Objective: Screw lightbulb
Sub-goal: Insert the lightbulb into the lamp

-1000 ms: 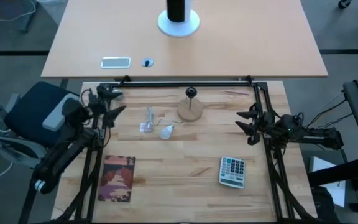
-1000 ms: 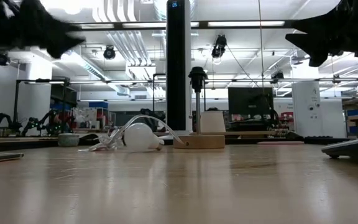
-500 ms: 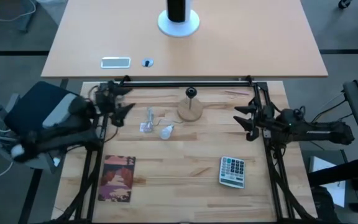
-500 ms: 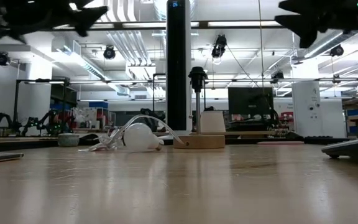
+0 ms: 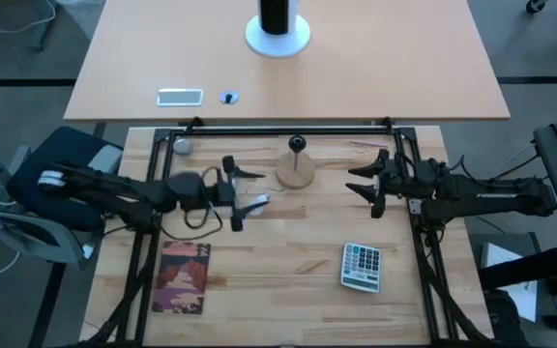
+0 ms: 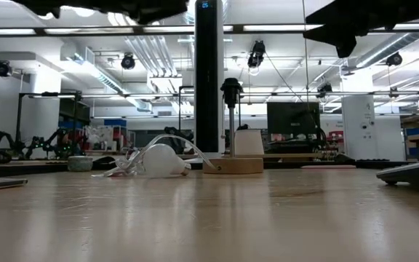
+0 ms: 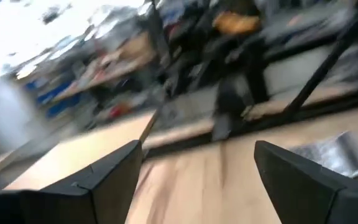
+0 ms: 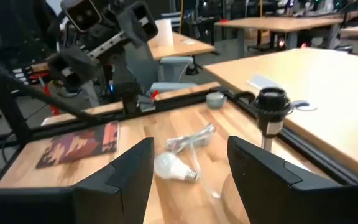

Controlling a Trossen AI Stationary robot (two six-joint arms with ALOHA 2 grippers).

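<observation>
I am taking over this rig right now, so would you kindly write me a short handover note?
Left gripper: open, empty, reaching over the table just left of the lightbulb.
Right gripper: open, empty, hovering right of the lamp stand.
Lightbulb: lying on its side on the table beside the clear wrapper, left of the stand; its screw base shows in the right wrist view.
Socket on the stand: empty.
Done: nothing yet; bulb not picked up.
Left: grasp the bulb, bring it to the socket, screw it in.
</observation>
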